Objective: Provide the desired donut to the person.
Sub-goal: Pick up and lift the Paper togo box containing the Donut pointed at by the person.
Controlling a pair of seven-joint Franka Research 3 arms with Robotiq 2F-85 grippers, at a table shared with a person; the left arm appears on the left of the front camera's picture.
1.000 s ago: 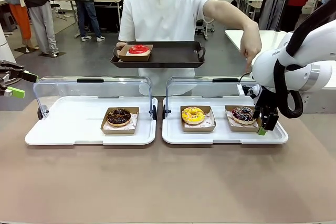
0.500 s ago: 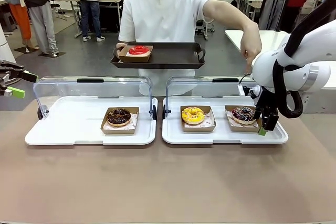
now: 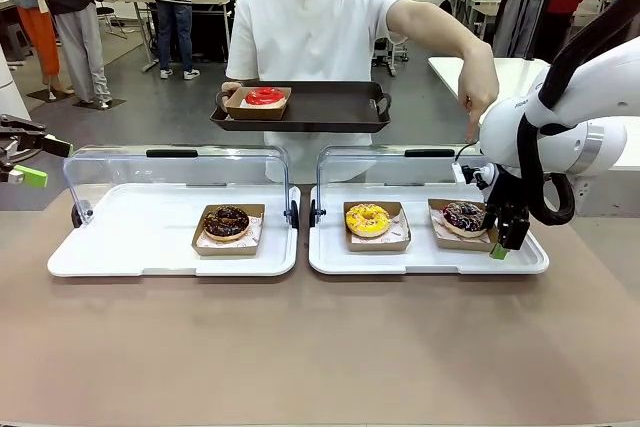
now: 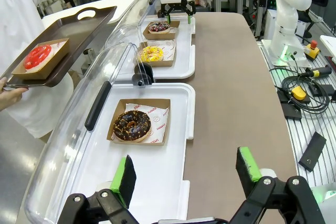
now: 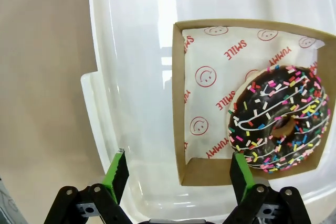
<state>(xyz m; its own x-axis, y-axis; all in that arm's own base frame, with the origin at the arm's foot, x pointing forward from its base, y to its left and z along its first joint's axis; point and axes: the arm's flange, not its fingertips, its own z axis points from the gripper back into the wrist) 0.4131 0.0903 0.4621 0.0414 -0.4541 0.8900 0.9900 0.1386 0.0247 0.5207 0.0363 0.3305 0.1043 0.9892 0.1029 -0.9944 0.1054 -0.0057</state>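
Note:
The person [image 3: 310,27] in a white shirt holds a dark tray [image 3: 330,107] carrying a red donut [image 3: 264,95] in a box. Their other hand [image 3: 478,87] points down at the chocolate sprinkled donut [image 3: 464,216] in its cardboard box at the right end of the right white tray [image 3: 420,259]. My right gripper [image 3: 503,241] hangs open at that box's right edge. In the right wrist view the right gripper [image 5: 178,174] straddles the box's corner, with the sprinkled donut [image 5: 278,119] just beyond its right finger. My left gripper [image 3: 45,162] stands open at the far left, apart from the trays.
A yellow donut [image 3: 367,219] sits in a box on the right tray. A chocolate donut [image 3: 227,222] sits alone on the left white tray [image 3: 120,247]. Clear lids [image 3: 180,172] stand raised behind both trays. Bare brown table [image 3: 320,347] lies in front.

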